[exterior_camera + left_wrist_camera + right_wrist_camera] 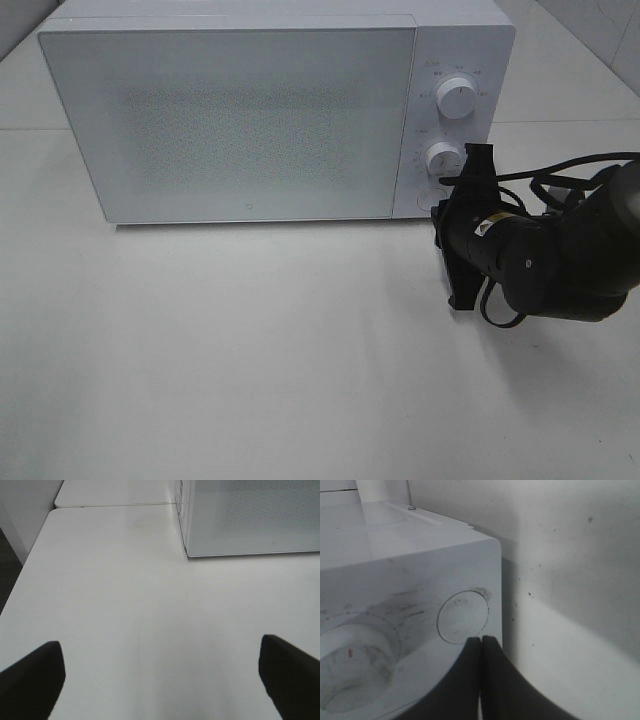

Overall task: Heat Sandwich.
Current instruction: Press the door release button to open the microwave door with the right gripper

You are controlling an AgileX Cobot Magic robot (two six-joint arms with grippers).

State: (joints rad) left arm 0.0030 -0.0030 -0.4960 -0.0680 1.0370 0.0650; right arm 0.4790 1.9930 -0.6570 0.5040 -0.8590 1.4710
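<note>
Exterior high view: a white microwave oven [240, 120] is seen standing on a white table [250, 380], its speckled door [230, 60] closed. Two white dials, an upper one [458, 98] and a lower one [442, 158], are set one above the other on the control panel at the oven's right side. The right gripper [438, 203] is held at the bottom of that panel, just under the lower dial, with its black arm [560, 255] and cables reaching in from the right edge of the view.

In the right wrist view, the two dark fingers [502, 680] are shown pressed together with nothing gripped between them. Their tips are placed at the lower rim of a round button [463, 616], beside the panel's corner. Whether the button is actually touched cannot be told.

In the left wrist view, the left gripper [160, 647] is shown above bare tabletop, near the oven's front corner. Its fingers [32, 680] are spread fully apart and nothing is held.

The sandwich is not shown in any view, so its whereabouts cannot be told.
</note>
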